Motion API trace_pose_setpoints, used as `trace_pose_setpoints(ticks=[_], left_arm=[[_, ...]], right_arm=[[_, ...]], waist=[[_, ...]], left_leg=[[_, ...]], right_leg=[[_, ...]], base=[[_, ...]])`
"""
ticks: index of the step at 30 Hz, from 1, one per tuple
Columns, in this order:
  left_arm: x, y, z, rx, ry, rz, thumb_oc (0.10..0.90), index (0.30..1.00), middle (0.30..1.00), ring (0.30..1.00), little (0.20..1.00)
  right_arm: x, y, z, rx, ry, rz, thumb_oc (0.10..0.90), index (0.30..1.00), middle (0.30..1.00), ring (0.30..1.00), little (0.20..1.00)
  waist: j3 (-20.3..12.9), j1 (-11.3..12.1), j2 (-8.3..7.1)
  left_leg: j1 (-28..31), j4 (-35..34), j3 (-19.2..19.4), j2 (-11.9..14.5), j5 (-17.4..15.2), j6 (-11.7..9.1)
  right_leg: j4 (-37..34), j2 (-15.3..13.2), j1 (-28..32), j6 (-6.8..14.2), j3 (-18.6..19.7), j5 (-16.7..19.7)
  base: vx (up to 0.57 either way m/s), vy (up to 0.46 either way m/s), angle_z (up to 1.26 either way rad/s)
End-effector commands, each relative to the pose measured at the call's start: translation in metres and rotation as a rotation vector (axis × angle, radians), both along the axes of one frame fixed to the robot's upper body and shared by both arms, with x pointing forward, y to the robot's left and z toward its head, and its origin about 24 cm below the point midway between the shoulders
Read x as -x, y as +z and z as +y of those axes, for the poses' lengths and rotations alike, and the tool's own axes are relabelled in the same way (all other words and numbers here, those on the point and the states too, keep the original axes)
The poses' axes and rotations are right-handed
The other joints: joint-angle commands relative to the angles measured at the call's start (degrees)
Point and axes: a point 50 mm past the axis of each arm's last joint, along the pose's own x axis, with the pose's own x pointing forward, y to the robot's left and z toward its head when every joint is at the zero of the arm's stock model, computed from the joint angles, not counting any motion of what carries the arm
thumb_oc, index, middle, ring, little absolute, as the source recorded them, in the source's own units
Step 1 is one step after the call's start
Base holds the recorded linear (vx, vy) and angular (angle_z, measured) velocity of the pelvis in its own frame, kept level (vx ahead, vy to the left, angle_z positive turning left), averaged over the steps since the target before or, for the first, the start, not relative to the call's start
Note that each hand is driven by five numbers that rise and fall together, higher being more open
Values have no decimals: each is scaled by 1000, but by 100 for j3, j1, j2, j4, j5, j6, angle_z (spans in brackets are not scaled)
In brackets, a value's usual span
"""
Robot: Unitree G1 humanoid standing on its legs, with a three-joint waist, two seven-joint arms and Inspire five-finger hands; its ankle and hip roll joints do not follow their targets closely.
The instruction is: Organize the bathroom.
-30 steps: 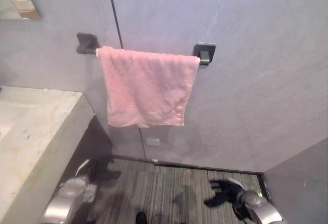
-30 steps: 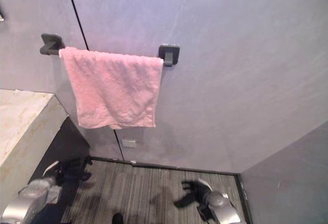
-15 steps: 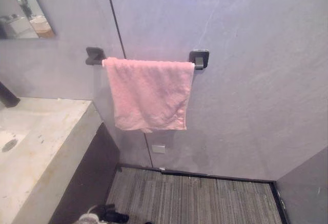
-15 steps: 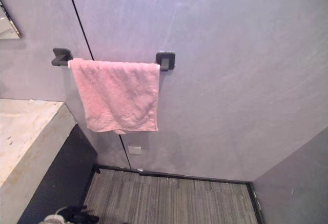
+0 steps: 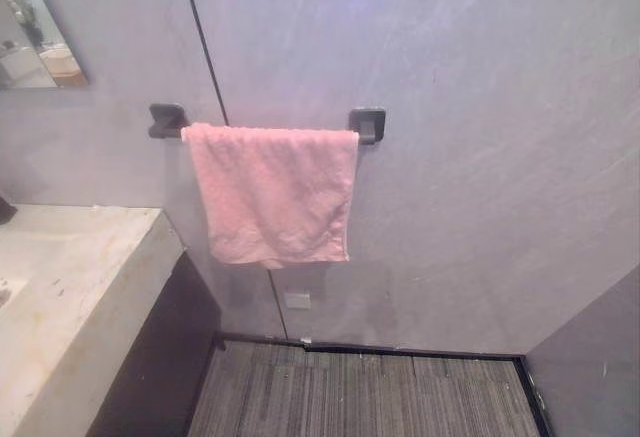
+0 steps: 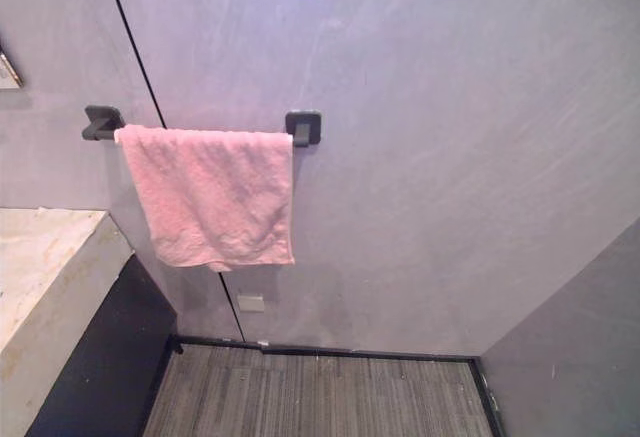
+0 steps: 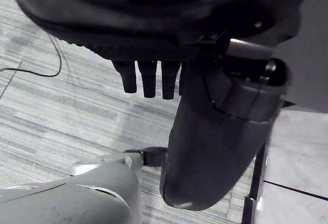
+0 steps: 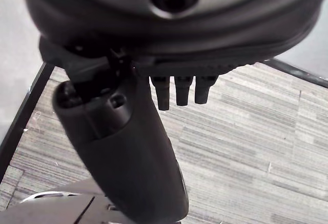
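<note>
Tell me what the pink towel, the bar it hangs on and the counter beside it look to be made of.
Pink towel: soft terry cloth, judging by its nubby, matte surface and limp drape. Towel bar: dark matte brackets, probably metal, possibly plastic. Counter: pale stone or marble look, with mottled veining and a smooth, thick edge; could be composite.

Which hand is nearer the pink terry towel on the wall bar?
Left, probably: left hand hangs low by the dark vanity below the pink towel; right hand hangs low over striped floor.
</note>
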Motion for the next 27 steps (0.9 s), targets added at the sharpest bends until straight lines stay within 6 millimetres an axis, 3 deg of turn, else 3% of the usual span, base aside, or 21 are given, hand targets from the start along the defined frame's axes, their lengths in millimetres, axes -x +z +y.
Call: trace_pose_setpoints(ticks=[1, 9, 11, 12, 14, 15, 18, 21, 23, 25, 27], left_arm=[[-16, 5, 10, -21, 54, -32, 800, 900, 900, 900, 900], [-10, 5, 15, -65, 68, -31, 800, 900, 900, 900, 900], [-8, 6, 18, -78, 69, -21, 800, 900, 900, 900, 900], [-7, 7, 25, -99, 50, -14, 800, 900, 900, 900, 900], [-8, 8, 26, -103, 39, -19, 800, 900, 900, 900, 900], [-9, 9, 27, -109, 42, -21, 800, 900, 900, 900, 900], [-9, 10, 32, -118, 38, -42, 800, 900, 900, 900, 900], [-10, 10, 33, -129, 20, -51, 800, 900, 900, 900, 900], [-15, 11, 31, -141, -11, -56, 800, 900, 900, 900, 900], [-26, 11, 24, -138, -32, -80, 800, 900, 900, 900, 900], [-31, 12, 21, -133, -38, -92, 800, 900, 900, 900, 900]], right_arm=[[-19, 2, 6, -6, -6, -46, 800, 900, 900, 900, 900], [-18, 2, 2, -11, 67, -15, 800, 900, 900, 900, 900], [-21, 3, 3, -11, 72, -22, 800, 900, 900, 900, 900], [-24, 4, -1, 8, 94, -22, 800, 900, 900, 900, 900], [-22, 5, -3, 15, 82, -22, 800, 900, 900, 900, 900], [-21, 5, -5, 24, 78, -24, 800, 900, 900, 900, 900], [-25, 7, -10, 38, 67, -27, 800, 900, 900, 900, 900], [-25, 8, -13, 35, 57, -40, 800, 900, 900, 900, 900], [-27, 9, -15, 23, 30, -65, 800, 900, 900, 900, 900], [-28, 10, -20, 12, -6, -97, 800, 900, 900, 900, 900], [-28, 11, -22, 9, -10, -104, 800, 900, 900, 900, 900]], waist=[[135, 25, -192], [361, 177, -238], [430, 191, -208], [552, 160, -137], [616, 112, -184], [667, 76, -237], [698, 37, -379], [601, 3, -398], [470, -62, -328], [336, -189, -185], [300, -233, -156]], left_leg=[[271, 119, 285, 684, -233, -342], [17, 366, 132, 733, -175, -356], [-70, 335, 204, 754, -107, -365], [-310, 461, 497, 832, -19, -391], [-371, 870, 651, 818, -230, -378], [-413, 1311, 790, 809, -488, -295], [-332, 2597, 1049, 819, -863, -143], [149, 2962, 1105, 753, -1021, -109], [687, 3399, 1138, 682, -917, -272], [1006, 3612, 1115, 539, -410, -622], [1007, 3720, 1123, 458, -356, -669]], right_leg=[[520, -109, -377, 469, 122, -370], [709, -57, -362, 373, 56, -477], [769, -42, -402, 353, 1, -522], [1020, -33, -575, 286, -173, -640], [1089, -117, -547, 290, -266, -703], [1162, -207, -562, 287, -368, -707], [1214, -324, -635, 281, -536, -583], [1254, -263, -774, 275, -677, -512], [1207, -104, -895, 175, -800, -504], [997, 98, -959, 58, -953, -420], [888, 139, -973, 53, -973, -346]], base=[[2, -71, 0], [8, -105, 4], [-62, -95, 21], [-107, -77, 50], [-77, -50, 74], [-77, -24, 87], [-116, -46, 96], [-137, -37, 79], [-148, -52, 60], [-238, 17, 69], [-242, 73, 82]])
